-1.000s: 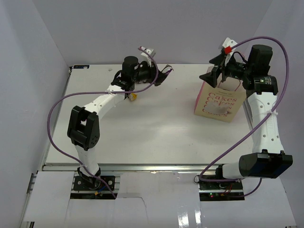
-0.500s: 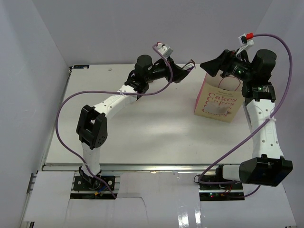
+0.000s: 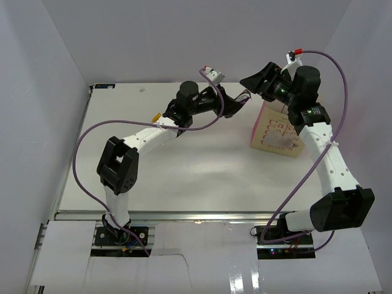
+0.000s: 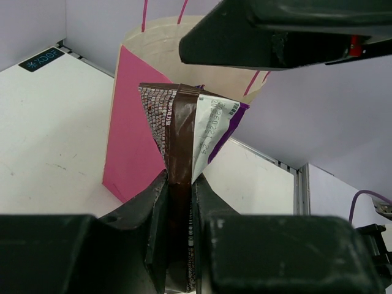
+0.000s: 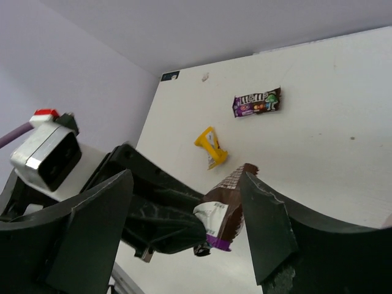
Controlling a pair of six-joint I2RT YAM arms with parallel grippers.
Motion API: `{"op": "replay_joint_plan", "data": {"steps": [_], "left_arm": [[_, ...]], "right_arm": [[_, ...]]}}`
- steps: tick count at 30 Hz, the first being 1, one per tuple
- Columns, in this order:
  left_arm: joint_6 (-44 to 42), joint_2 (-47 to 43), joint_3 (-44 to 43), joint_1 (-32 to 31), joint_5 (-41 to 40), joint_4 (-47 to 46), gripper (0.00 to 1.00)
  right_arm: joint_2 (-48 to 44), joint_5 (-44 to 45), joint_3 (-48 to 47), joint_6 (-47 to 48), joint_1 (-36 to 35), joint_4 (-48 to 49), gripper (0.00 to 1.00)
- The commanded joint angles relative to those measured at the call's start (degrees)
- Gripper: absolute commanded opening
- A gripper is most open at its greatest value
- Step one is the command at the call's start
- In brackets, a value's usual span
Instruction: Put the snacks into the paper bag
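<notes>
- Swinging over, my left end effector (image 4: 179, 187), gripping a candy bar (image 4: 181, 131), has reached my right one.
- Right end effector (image 5: 187, 184) open; handover next.

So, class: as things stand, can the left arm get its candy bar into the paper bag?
Probably not: the left gripper holds the candy bar beside the paper bag, but the open right gripper hangs above the bag's mouth.
</notes>
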State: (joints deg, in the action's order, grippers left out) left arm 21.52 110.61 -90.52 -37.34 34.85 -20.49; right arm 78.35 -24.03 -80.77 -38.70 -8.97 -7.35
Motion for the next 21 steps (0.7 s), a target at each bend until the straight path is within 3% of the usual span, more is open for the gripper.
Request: {"op": "replay_joint_plan", "data": {"steps": [1,15,17,20,21], "left_arm": [[0.1,-6.8,1.2,-0.3,-0.7,-3.2,0.19],[0.5,-6.4,1.0,-0.3,-0.6,-4.6,0.19],[0.5,-6.3,1.1,-0.4,-0.6,-4.7,0.20],[0.6,-6.3,1.0,-0.4,-0.6,-4.8,0.20],[0.8,-6.3,1.0,-0.3,-0.6,-4.8,0.26]], "right_arm": [[-1.3,7.0,-1.1,0.5,-1.2,0.8,0.75],[-3.3,8.0,6.9,0.2,-3.9,0.5,0.66],[-3.4,6.8,7.5,-0.2,-4.0,1.0,0.58],[-3.5,5.8,7.7,-0.2,-4.2,1.8,0.35],[-3.4,5.8,7.6,0.0,-4.2,1.9,0.22]]}}
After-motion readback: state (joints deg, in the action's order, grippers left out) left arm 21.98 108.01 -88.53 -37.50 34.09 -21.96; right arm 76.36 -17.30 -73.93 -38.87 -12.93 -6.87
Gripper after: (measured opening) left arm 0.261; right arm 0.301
